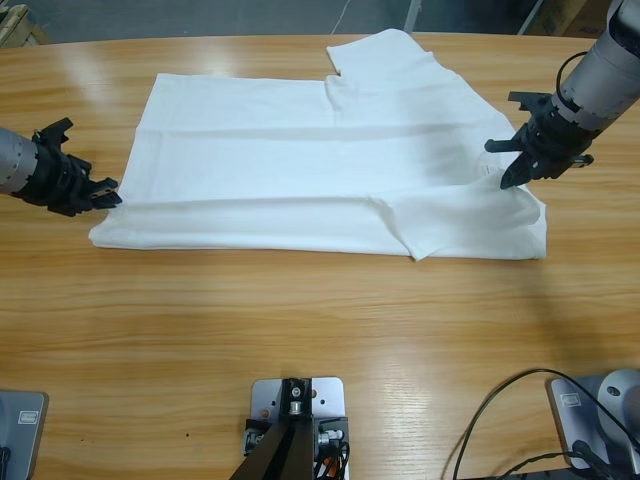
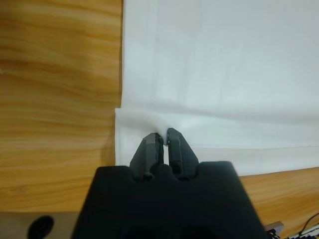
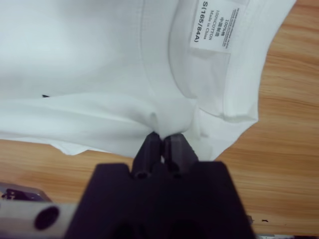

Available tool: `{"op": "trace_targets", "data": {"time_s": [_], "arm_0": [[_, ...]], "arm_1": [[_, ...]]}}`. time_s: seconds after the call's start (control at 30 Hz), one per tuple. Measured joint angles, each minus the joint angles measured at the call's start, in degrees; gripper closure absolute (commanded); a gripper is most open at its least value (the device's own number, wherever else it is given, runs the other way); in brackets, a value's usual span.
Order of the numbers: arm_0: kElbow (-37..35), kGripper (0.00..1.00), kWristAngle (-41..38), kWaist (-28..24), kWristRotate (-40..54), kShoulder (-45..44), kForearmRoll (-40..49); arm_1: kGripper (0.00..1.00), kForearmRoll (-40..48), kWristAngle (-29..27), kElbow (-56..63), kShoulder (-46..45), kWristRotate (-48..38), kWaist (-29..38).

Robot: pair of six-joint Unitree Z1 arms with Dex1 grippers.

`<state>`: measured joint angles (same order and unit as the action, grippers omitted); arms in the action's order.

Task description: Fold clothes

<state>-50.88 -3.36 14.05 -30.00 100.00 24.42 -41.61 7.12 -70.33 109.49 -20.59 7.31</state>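
The clothes are one white T-shirt point(image 1: 300, 160) lying flat across the wooden table, its near long side folded over into a band. One sleeve point(image 1: 385, 55) sticks out at the far side. My left gripper point(image 1: 108, 195) sits at the shirt's left end, shut on the corner of the folded band point(image 2: 149, 122), where the cloth puckers at my left gripper's point(image 2: 164, 137) tips. My right gripper point(image 1: 503, 178) is at the shirt's right end by the collar, shut on a pinch of white cloth point(image 3: 89, 59) just below the neck label point(image 3: 212, 25); the cloth bunches at my right gripper's point(image 3: 162, 137) tips.
Bare wooden table point(image 1: 320, 330) stretches in front of the shirt and to its left. The table's far edge point(image 1: 200, 40) runs close behind the shirt. A black cable point(image 1: 500, 410) loops at the near right corner.
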Motion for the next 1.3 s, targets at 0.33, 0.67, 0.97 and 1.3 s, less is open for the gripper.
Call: {"op": "trace_targets", "data": {"time_s": [0.33,0.67,0.97,1.3], "arm_0": [[-1.05,0.07,0.61,-0.01,0.08,1.24,0.0],[-1.06,0.036,2.09,-0.12,0.37,1.32,0.0],[-1.06,0.036,2.72,-0.12,0.64,1.32,0.0],[-1.05,0.036,2.92,-0.12,0.82,1.24,0.0]], "arm_1": [[1.0,0.0,-0.23,-0.05,0.03,0.0,0.0],[1.0,0.0,-0.28,-0.05,0.29,0.0,0.0],[0.0,-1.75,-0.35,-2.91,1.7,0.0,-0.01],[0.0,-4.48,-3.07,-5.53,2.55,0.01,-0.05]]}}
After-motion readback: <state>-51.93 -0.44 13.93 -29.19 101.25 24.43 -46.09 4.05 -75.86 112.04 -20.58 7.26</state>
